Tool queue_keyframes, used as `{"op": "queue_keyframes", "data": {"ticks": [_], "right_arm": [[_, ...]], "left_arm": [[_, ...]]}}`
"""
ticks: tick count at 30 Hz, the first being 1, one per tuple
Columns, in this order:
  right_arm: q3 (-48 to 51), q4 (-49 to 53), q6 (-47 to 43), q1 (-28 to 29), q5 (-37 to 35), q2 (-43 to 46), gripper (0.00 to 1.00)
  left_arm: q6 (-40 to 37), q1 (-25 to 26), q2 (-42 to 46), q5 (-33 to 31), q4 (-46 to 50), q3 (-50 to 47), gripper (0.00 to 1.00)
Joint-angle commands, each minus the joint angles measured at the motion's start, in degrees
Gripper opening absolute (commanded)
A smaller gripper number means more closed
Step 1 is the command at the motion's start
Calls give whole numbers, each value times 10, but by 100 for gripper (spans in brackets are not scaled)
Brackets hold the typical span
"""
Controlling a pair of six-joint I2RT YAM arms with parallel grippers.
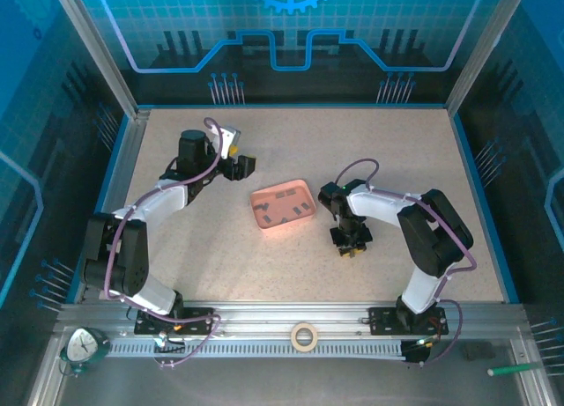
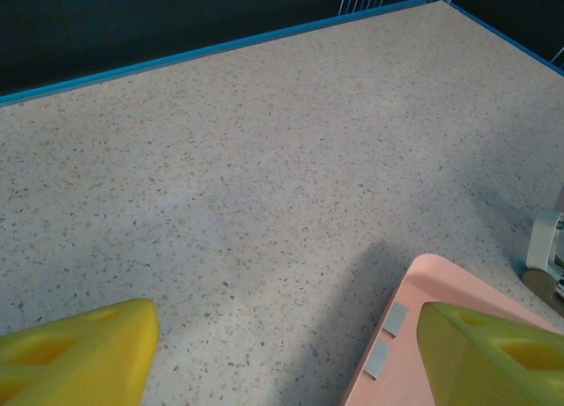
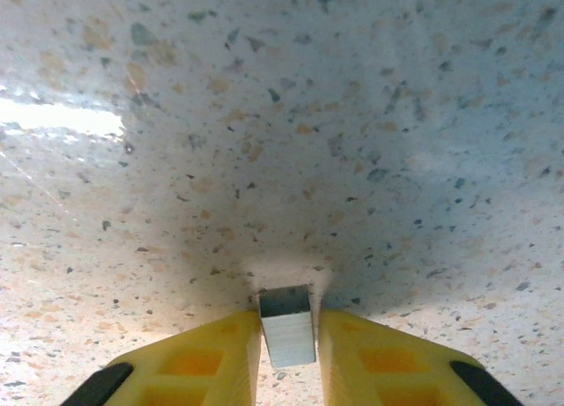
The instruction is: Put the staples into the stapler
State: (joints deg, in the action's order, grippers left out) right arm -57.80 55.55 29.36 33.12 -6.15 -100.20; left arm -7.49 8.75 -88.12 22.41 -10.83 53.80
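Right wrist view: right end effector (image 3: pixel 288 320) pinches staples (image 3: pixel 287 335) between its tips.

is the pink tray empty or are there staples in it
Not empty: the left wrist view shows two grey staples in a corner of the tray; the top view shows several dark ones.

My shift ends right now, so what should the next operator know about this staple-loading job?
Left pincer: open and empty, above the table at the edge of the pink tray.
Right pincer: shut on one staple strip, pointing down, low over the table to the right of the tray.
More staples lie in the tray.
Done: one strip gripped.
Left: load that strip.
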Motion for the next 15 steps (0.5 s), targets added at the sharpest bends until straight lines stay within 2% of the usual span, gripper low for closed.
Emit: {"op": "queue_keyframes", "data": {"ticks": [1,6,10,12,15], "right_arm": [[9,-5,14,-8,13,-7,22],[18,-12,35,-8,15,14,18],[27,-12,63,-16,12,50,18],[32,-8,80,-23,8,78,18],[43,-4,101,-44,5,119,18]], "left_arm": [[-2,2,21,16,-9,-10,78],[7,3,23,12,-20,-9,79],[19,3,19,15,-31,10,79],[12,4,12,27,-29,27,78],[-19,7,0,82,-19,50,79]]}}
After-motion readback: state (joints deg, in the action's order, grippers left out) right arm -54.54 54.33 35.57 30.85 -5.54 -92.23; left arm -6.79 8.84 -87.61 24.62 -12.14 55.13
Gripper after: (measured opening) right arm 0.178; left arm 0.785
